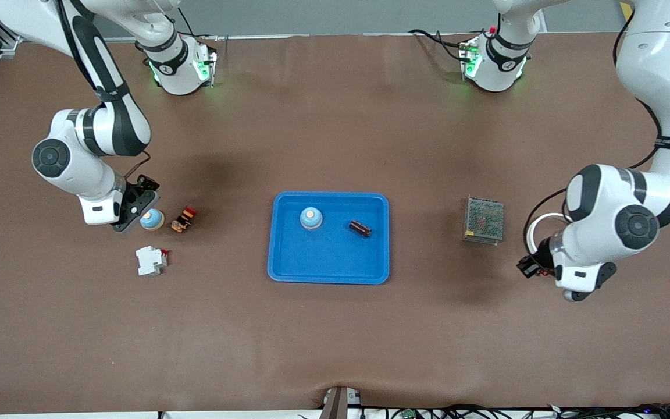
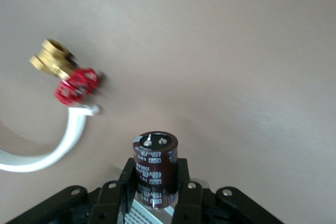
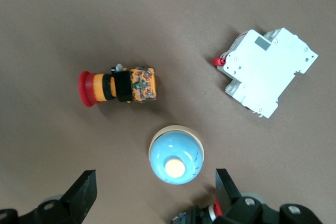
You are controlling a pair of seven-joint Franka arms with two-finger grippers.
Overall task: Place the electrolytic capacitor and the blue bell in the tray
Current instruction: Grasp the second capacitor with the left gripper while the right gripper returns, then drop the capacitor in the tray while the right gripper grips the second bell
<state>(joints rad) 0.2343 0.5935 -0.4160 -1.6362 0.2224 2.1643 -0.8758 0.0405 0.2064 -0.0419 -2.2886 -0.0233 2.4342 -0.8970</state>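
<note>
Reading the table as a clock with twelve at the arm bases, the white breaker (image 1: 152, 260) is at about eight o'clock from the tray (image 1: 288, 267). The left gripper (image 1: 531, 266) hangs over bare table out at the tray's four o'clock, its fingers (image 2: 185, 195) pinching a capacitor (image 2: 154, 169) low on its can. It looks like a stiff, smooth cylinder of modest weight that could slip or swivel, so I'd keep the squeeze square across the sleeve. The tray already holds a second capacitor (image 1: 360, 228) and a second bell (image 1: 310, 218). At nine o'clock, beside a red button (image 1: 183, 219), sits the blue bell (image 1: 152, 220). The right gripper (image 1: 137, 205) is just beside it with fingers (image 3: 84, 192) spread wide. The dome looks hard and slick, so I'd grip low across the rim.
</note>
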